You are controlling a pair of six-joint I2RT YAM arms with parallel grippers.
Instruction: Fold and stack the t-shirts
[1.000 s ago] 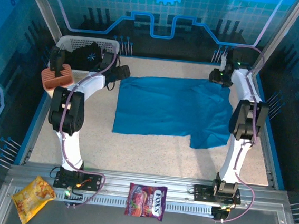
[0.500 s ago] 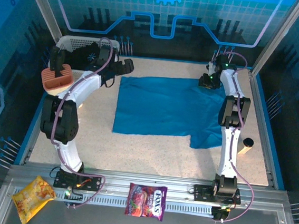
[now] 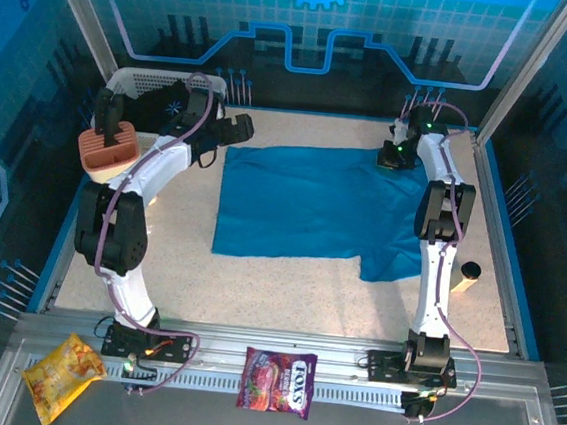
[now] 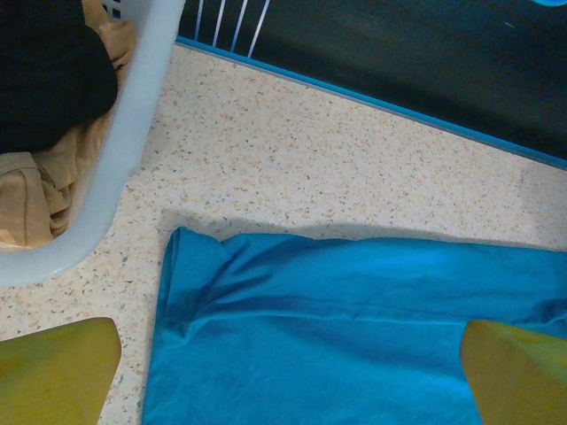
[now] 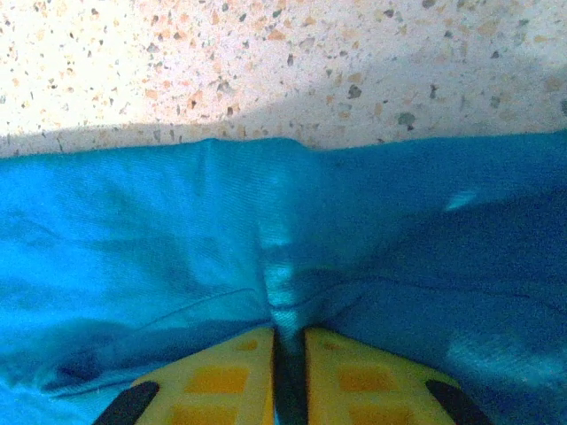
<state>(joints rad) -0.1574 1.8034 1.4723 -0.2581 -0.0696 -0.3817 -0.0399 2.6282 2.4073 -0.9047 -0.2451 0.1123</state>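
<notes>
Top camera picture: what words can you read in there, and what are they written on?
"FOX'S": on the purple candy bag; its smaller print is too blurred to read.
The yellow snack bag has print on it, but it is too blurred to read.
The teal t-shirt is plain, with no words.

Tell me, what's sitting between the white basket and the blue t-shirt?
Nothing sits there. The left wrist view shows a bare strip of speckled tabletop between the basket and the blue t-shirt, crossed by a shadow.
</notes>
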